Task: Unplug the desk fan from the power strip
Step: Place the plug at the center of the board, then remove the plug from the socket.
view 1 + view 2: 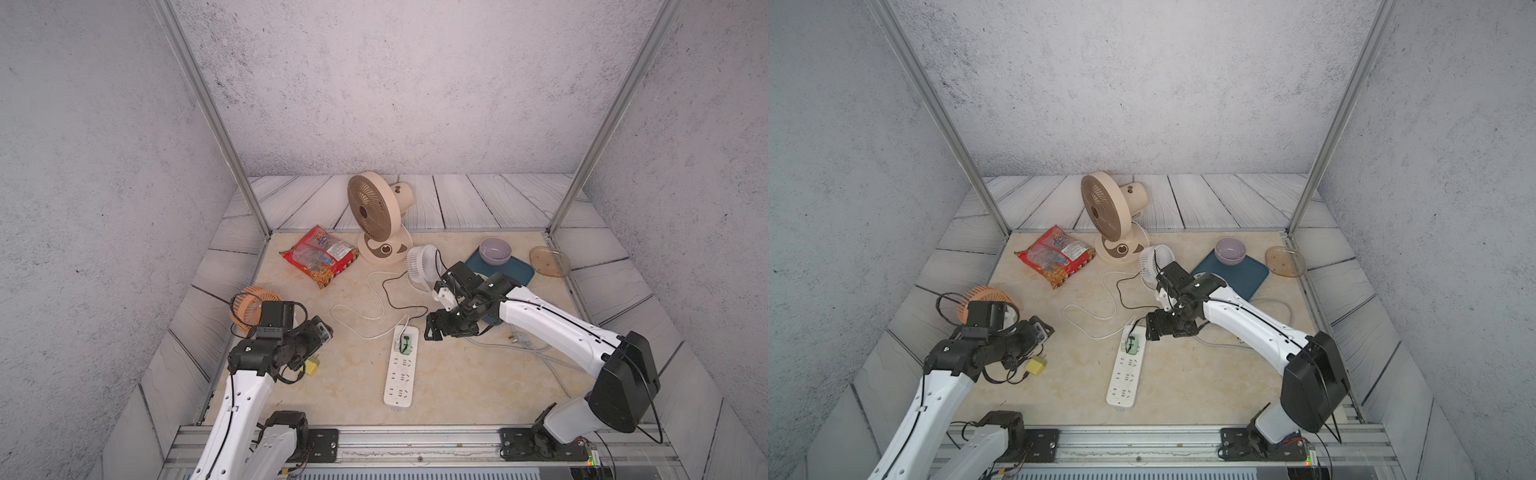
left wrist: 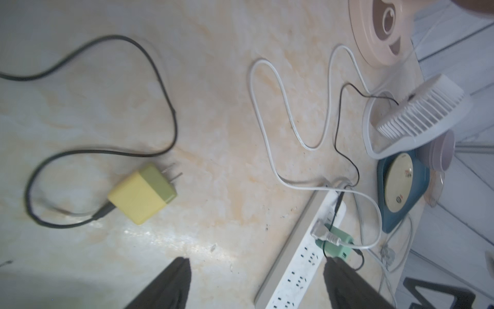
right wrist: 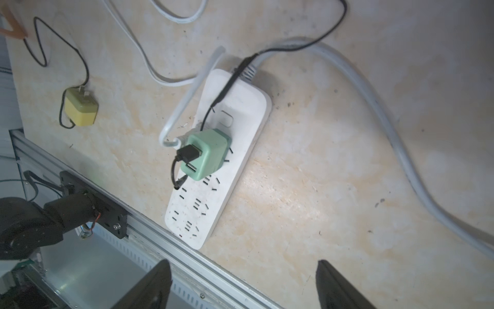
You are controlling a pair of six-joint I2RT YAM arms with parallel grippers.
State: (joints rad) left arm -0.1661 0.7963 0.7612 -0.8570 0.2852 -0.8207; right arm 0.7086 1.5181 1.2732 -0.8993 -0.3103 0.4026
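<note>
On the marble tabletop [image 1: 478, 374], a green adapter [image 3: 211, 152] occupies the power strip [image 3: 213, 208]; left gripper [image 2: 255, 260] and right gripper [image 3: 242, 261] gape empty.

Clearance around the power strip [image 1: 401, 374]. Its socket rows nearer the robot are bare, with open tabletop [image 1: 465, 386] along both long sides. At the far end a green adapter [image 3: 208, 152] stands plugged in; a white cord [image 3: 176, 81] loops close beside it, a black cable [image 3: 227, 85] lies across the strip's top, and the pale grey cord [image 3: 374, 107] sweeps off over the table on the right. The right gripper [image 1: 430, 330], jaws wide, occupies the space just right of that end. A yellow adapter [image 1: 312, 368] lies apart on the left. A small white fan [image 1: 422, 266], beige desk fan [image 1: 374, 212], snack packet [image 1: 320, 255] and blue tray [image 1: 519, 270] crowd the far half.
</note>
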